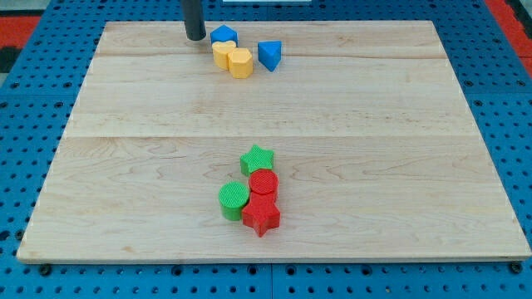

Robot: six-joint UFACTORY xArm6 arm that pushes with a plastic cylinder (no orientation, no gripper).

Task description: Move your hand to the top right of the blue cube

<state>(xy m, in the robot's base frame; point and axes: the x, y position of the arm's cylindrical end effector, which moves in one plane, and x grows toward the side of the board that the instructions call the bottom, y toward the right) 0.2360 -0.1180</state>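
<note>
My tip (pixel 195 37) is at the view's top, just left of a blue block (pixel 224 36) that looks like a cube or pentagon. That block touches two yellow blocks below it: a heart-like one (pixel 222 54) and a hexagon (pixel 240 63). A second blue block (pixel 269 55), wedge-shaped, lies to the right of the yellow pair. My tip is a small gap to the left of the first blue block, not touching it.
Near the view's bottom centre is a cluster: a green star (pixel 257 159), a red cylinder (pixel 263 183), a green cylinder (pixel 233 201) and a red star (pixel 261 217). The wooden board (pixel 374 149) lies on a blue pegboard.
</note>
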